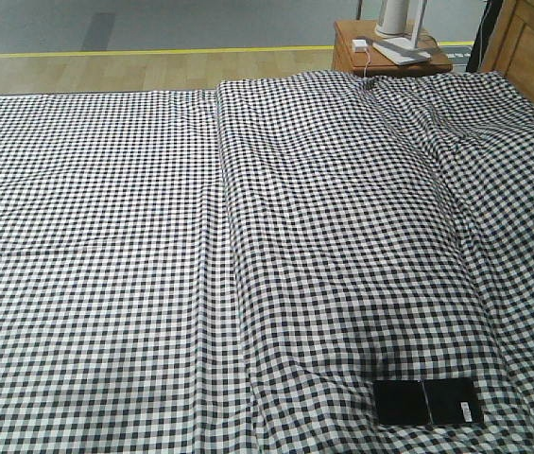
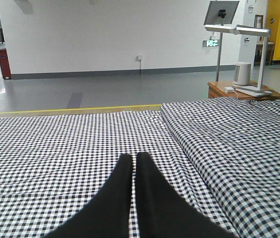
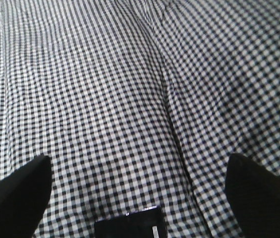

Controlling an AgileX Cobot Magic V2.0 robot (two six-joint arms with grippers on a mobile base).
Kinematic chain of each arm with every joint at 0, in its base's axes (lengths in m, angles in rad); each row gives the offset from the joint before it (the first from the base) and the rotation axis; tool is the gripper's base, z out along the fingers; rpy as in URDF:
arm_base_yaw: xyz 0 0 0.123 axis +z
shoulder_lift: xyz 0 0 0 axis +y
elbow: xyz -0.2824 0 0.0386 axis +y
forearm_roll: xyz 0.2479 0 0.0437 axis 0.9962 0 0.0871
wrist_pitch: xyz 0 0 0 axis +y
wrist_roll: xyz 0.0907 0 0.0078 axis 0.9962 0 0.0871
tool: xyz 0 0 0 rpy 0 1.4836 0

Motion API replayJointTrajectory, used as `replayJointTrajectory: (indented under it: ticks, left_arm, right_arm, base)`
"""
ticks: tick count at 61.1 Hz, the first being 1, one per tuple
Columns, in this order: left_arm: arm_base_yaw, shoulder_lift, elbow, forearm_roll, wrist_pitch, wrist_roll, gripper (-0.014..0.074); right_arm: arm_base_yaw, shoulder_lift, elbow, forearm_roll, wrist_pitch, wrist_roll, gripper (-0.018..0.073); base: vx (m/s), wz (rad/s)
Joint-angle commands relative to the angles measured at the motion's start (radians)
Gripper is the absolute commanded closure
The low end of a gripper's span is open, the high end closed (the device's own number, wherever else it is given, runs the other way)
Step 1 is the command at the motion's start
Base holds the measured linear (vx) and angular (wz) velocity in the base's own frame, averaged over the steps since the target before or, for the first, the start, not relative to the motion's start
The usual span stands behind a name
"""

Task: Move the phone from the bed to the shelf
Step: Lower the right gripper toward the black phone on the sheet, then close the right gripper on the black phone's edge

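The thin black phone lies flat on the bed near its front right edge, a line across its middle. In the right wrist view the phone shows at the bottom edge, between and below the two black fingers. My right gripper is open wide above the checked sheet, nothing between its fingers. My left gripper is shut, its two black fingers pressed together over the bed, holding nothing. The shelf is out of view. Neither arm shows in the front view.
A reddish-brown bedside table with a white lamp base stands past the bed's far right corner. A wooden headboard rises at the right. Grey floor with a yellow line lies beyond the bed.
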Motion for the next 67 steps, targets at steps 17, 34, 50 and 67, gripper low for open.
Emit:
replayJointTrajectory:
  ticks: [17,34,50,67]
  left_arm:
    - [0.0,0.002,-0.025,-0.01,-0.071,-0.009,0.0595]
    - [0.0,0.002,-0.025,-0.01,-0.071,-0.009,0.0595]
    - [0.0,0.002,-0.025,-0.01,-0.071,-0.009,0.0595]
    - [0.0,0.002,-0.025,-0.01,-0.071,-0.009,0.0595]
  right_arm:
    - [-0.193,0.277,-0.033,0.291,-0.02,-0.32,-0.0088]
    - [-0.279,0.549,-0.041,0.408,-0.011,-0.53,-0.0078]
    - [-0.351,0.811,-0.13,0.532,0.084,-0.698,-0.0069]
    - [-0.366,1.051,-0.257,0.588,0.175,-0.804,-0.0063]
  base:
    - [0.0,0.0]
    - [0.0,0.0]
    - [0.0,0.0]
    - [0.0,0.0]
